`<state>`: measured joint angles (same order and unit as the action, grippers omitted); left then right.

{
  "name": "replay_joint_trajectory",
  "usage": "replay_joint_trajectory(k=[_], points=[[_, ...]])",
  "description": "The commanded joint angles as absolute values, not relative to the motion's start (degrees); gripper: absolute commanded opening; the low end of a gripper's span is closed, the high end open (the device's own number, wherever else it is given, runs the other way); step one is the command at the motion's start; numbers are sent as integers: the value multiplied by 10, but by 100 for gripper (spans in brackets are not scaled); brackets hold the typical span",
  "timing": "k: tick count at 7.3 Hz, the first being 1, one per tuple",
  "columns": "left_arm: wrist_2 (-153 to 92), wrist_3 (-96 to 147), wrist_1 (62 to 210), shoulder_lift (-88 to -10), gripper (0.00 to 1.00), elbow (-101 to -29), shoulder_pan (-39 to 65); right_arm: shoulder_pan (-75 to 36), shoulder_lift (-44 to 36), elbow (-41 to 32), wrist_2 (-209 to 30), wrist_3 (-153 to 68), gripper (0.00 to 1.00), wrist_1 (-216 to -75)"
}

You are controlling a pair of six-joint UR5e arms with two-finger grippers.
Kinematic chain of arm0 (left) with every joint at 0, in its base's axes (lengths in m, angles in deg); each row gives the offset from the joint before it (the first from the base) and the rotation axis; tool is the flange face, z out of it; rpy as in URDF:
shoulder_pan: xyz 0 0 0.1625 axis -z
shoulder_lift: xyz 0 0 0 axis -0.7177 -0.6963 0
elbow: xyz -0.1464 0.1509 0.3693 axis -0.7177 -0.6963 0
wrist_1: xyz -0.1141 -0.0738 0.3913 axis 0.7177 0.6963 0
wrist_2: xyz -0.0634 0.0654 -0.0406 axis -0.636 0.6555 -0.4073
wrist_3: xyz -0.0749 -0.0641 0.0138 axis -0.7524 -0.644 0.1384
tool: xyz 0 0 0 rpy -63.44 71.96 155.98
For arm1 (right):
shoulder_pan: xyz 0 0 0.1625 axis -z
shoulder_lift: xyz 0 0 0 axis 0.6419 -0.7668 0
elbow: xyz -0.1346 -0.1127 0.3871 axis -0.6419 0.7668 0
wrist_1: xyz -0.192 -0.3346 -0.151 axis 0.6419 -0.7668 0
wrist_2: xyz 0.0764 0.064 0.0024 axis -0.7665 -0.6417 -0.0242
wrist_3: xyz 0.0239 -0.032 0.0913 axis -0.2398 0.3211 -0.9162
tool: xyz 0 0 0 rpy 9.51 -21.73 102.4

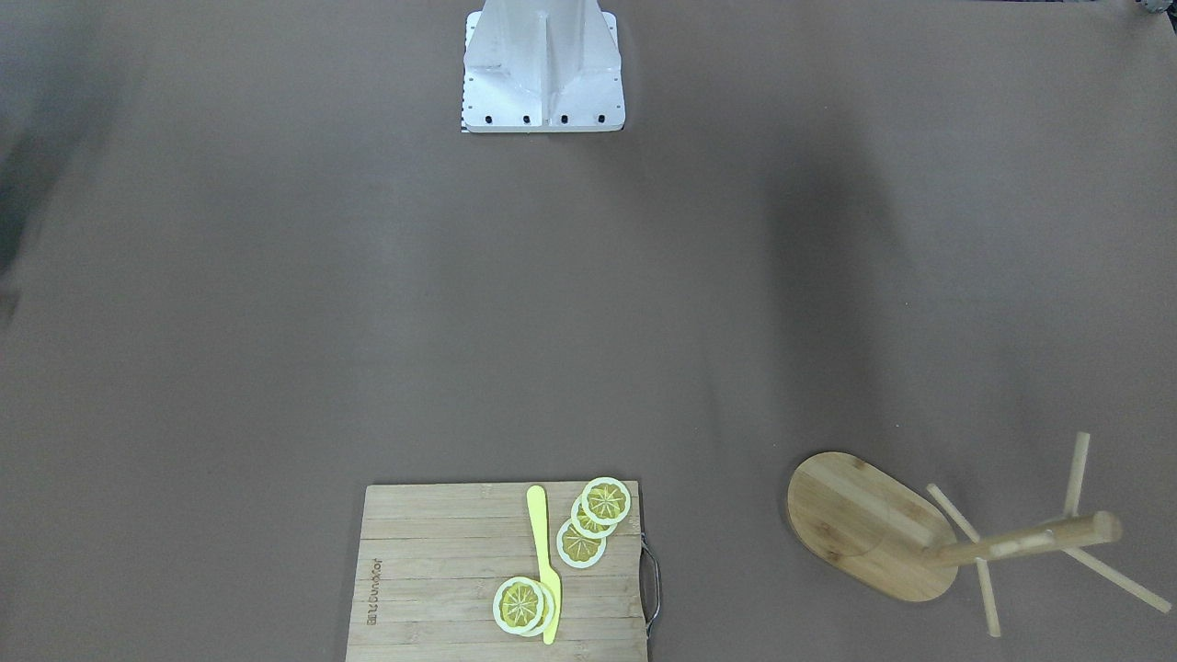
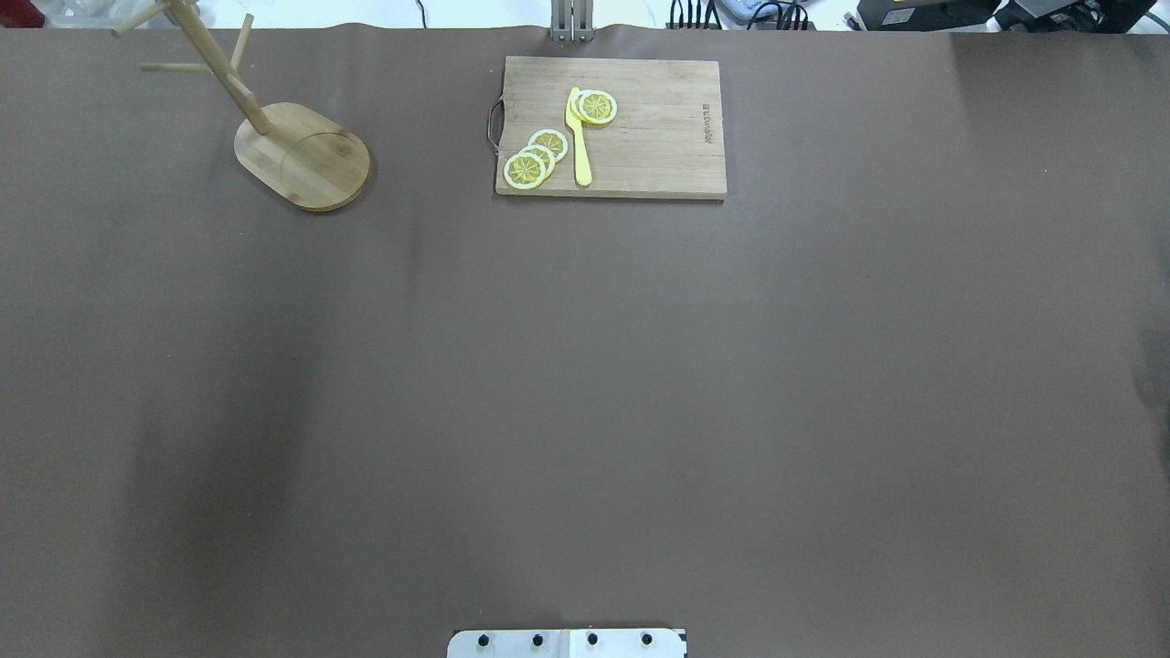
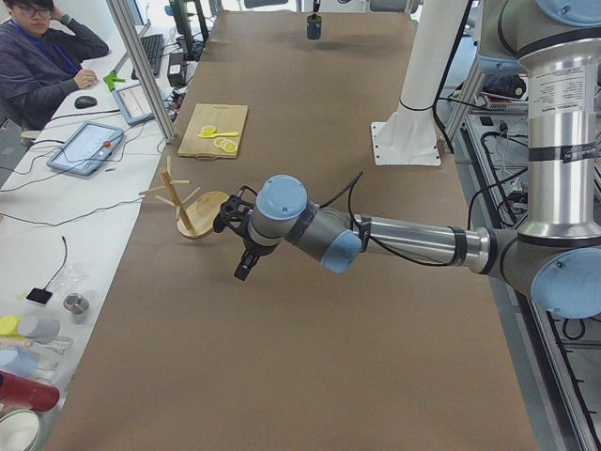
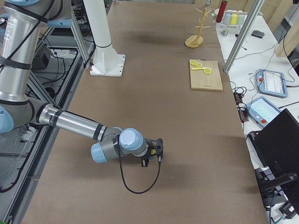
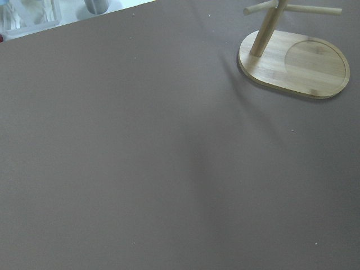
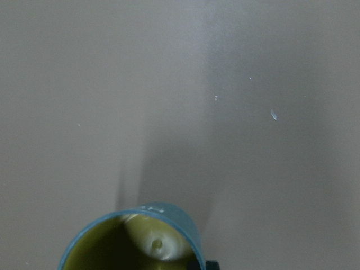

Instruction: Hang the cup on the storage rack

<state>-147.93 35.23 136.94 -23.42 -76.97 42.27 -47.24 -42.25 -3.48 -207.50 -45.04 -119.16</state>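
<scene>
Overhead and front cams show neither arm, just the brown desk [image 2: 585, 411], the light bamboo mug-tree rack [image 2: 302, 157] upright on its oval base, and a rectangular slatted wooden cutting board [image 2: 658, 146] carrying yellow lemon slices [image 2: 526, 169] and a yellow plastic knife [image 2: 579, 137].

The arms only appear in the side cams.
- **Left-side cam:** the left gripper [image 3: 244, 258] hangs over the desk near the rack, clear of it. The left wrist cam puts the rack base ahead of that gripper and off to its right, fingers out of shot.
- **Right-side cam:** the right gripper [image 4: 158, 150] sits low over the desk, well apart from rack and board.

The slate blue-grey cup [image 6: 132, 239] with its mustard-yellow inside shows best in the right wrist cam. It is cut off at the bottom edge, mouth toward the lens, right up by the right gripper, with its shadow on the desk beyond. The handle is hidden. It's gripped, not just standing there.

Can't tell for the left gripper whether it's open or closed. Its side cam is too coarse and its wrist cam doesn't show the fingers. The right one is closed on the cup.
</scene>
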Motion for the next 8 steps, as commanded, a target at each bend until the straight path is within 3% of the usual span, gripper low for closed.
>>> replay_joint_trajectory(k=[1, 5, 8], points=[[-1479, 350, 1370, -226, 99, -776, 422, -412, -404, -116, -2077, -633, 0, -1192], [-1478, 349, 1370, -226, 99, -772, 422, -218, -304, -220, -1938, -1024, 0, -1228], [-1478, 347, 1369, -227, 99, -771, 421, -74, -61, -273, -1805, -1177, 0, -1599]])
